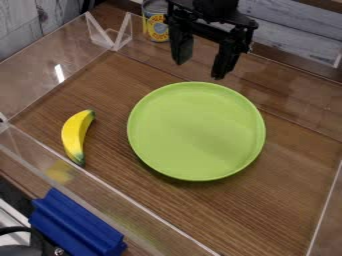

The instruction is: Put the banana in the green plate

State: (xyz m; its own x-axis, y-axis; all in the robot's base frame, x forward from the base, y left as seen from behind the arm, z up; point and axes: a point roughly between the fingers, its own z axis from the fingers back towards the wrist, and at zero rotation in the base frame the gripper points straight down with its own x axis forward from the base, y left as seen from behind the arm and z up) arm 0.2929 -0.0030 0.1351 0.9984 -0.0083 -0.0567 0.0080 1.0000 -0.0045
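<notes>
The yellow banana [76, 134] lies on the wooden table at the left, apart from the plate, its dark tip pointing toward the front. The large round green plate [197, 131] sits flat in the middle with nothing on it. My black gripper [202, 56] hangs pointing down above the plate's far rim, well to the right of and beyond the banana. Its two fingers [181, 47] stand spread apart with nothing between them, so it is open.
Clear acrylic walls [54, 45] ring the wooden table. A yellow container [158, 24] stands behind the gripper at the back. A blue block [76, 231] lies outside the front wall at the lower left.
</notes>
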